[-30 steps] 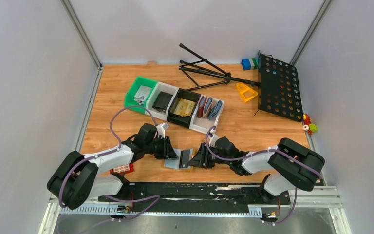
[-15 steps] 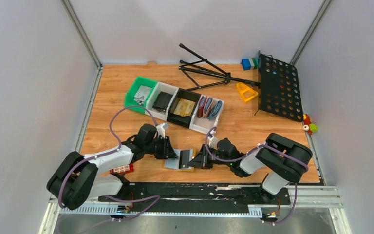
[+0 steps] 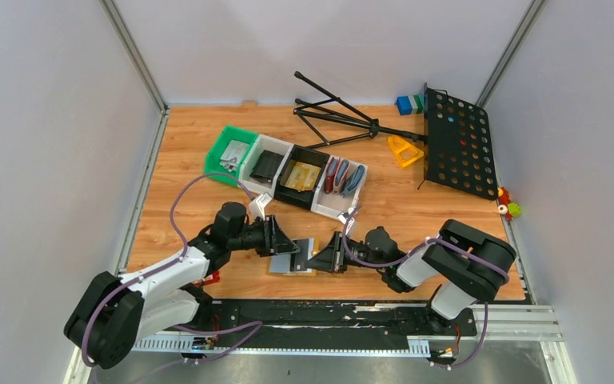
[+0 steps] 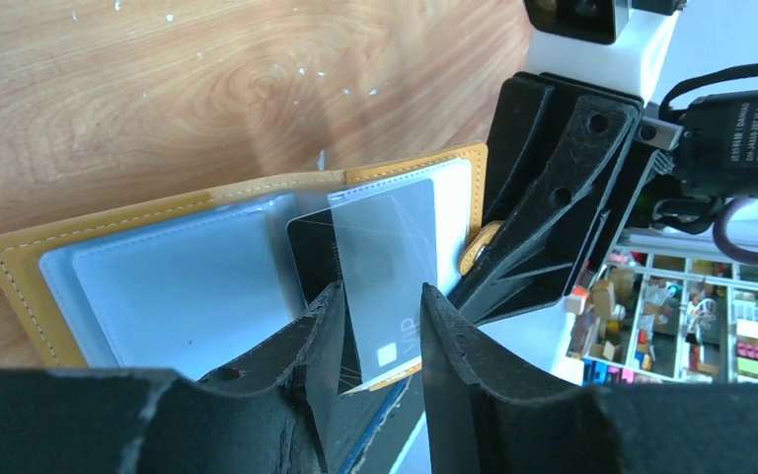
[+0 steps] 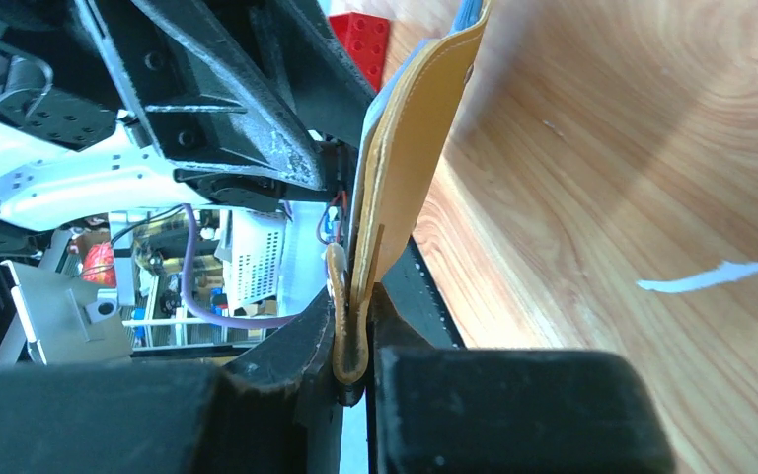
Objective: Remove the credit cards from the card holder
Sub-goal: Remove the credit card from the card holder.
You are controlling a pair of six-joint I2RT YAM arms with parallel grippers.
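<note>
**Item:** small mustard-yellow bifold card holder [image 3: 292, 264] with pale grey-blue lining, held open above the wood-grain surface [image 3: 416, 216] between the two arms.

**Left gripper** [image 4: 382, 296]: jaws apart, flanking a thin glossy credit card [image 4: 385, 247] lettered "VIP". The card sticks out of the holder's clear sleeve. Whether the jaws press it cannot be told.

**Right gripper** [image 5: 355, 306]: clamped together on the holder's mustard edge, at its strap tab.

**Left of the holder:** red studded brick [image 3: 201, 278].

**Beyond the holder:** row of open bins [image 3: 217, 160], green, white, black, white.

**Farther, right of the holder:**
- yellow triangular piece [image 3: 405, 150]
- folded black tripod [image 3: 340, 120]
- black perforated panel [image 3: 456, 144]

**Surface and room:** surface flecked with white scuffs; plain pale grey walls [image 3: 56, 120].
</note>
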